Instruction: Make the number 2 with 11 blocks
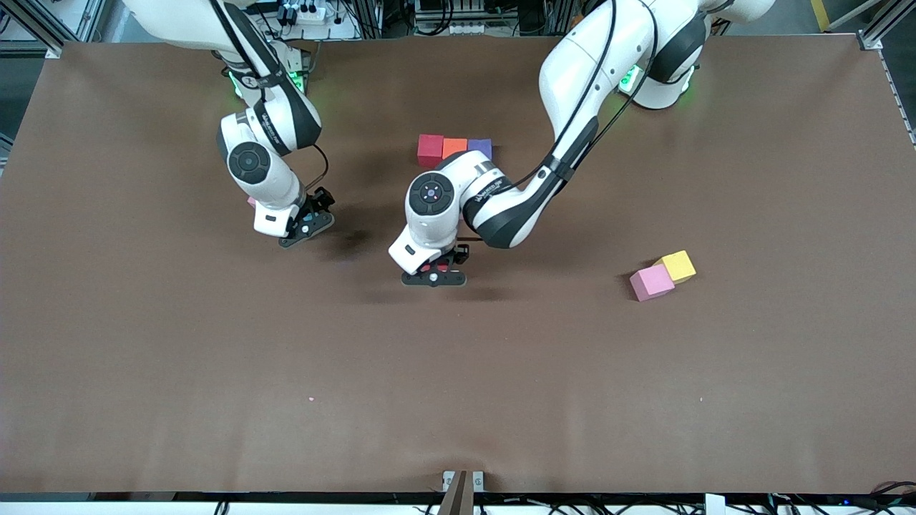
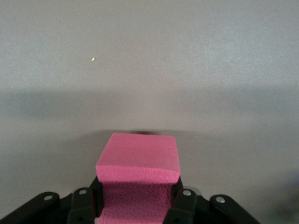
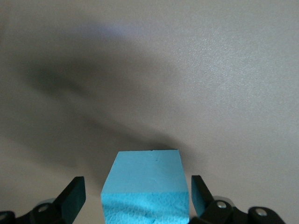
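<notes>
The left tool (image 1: pixel 434 277), low over the middle of the frame, is clamped narrow on a pink cube (image 2: pixel 138 161); the foam bulges slightly between the pads, so the grip looks firm enough to carry it, probably toward the figure being built. That figure so far shows a red cube (image 1: pixel 430 150), an orange cube (image 1: pixel 454 148) and a purple cube (image 1: pixel 480 148) set edge to edge in a short row in the upper middle of the frame, likely one three-wide bar of the number 2, with about half of the blocks not yet placed. The right tool (image 1: pixel 308 223), toward the right arm's end of the surface, stands wide astride a light blue cube (image 3: pixel 145 179), with a gap between each finger (image 3: pixel 72 196) and the cube, so the cube is framed but not gripped. Another pink cube (image 1: pixel 651 283) and a yellow cube (image 1: pixel 678 265) lie touching at a slant toward the left arm's end, seemingly waiting as stock. The surface (image 1: pixel 458 400) is a plain brown mat with faint creases and a few pale specks; along the top edge of the frame run metal framing, cables and a power strip
</notes>
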Controlling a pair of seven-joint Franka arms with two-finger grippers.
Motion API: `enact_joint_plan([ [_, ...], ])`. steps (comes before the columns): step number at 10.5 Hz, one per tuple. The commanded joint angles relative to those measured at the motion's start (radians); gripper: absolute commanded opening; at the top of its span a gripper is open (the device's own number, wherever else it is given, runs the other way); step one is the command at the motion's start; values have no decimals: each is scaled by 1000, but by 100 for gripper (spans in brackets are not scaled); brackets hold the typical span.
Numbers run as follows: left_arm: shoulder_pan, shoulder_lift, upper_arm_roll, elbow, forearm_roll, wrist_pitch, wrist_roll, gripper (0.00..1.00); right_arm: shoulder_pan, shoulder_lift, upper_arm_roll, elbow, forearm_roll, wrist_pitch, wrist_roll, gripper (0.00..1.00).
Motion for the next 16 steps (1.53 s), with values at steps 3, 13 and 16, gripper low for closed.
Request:
enact_joint_plan([
  [3,-19,15,22,21,-62,-14,-12,3,-15,-28,6,-43,-15,11,-12,100],
  [13,-33,33,20,4,-94,-18,-9,6,-15,-26,6,-55,-15,13,-13,92],
  [16,-40,33,22,-2,-102,-18,-9,6,-7,-31,6,-49,-15,13,-13,16],
])
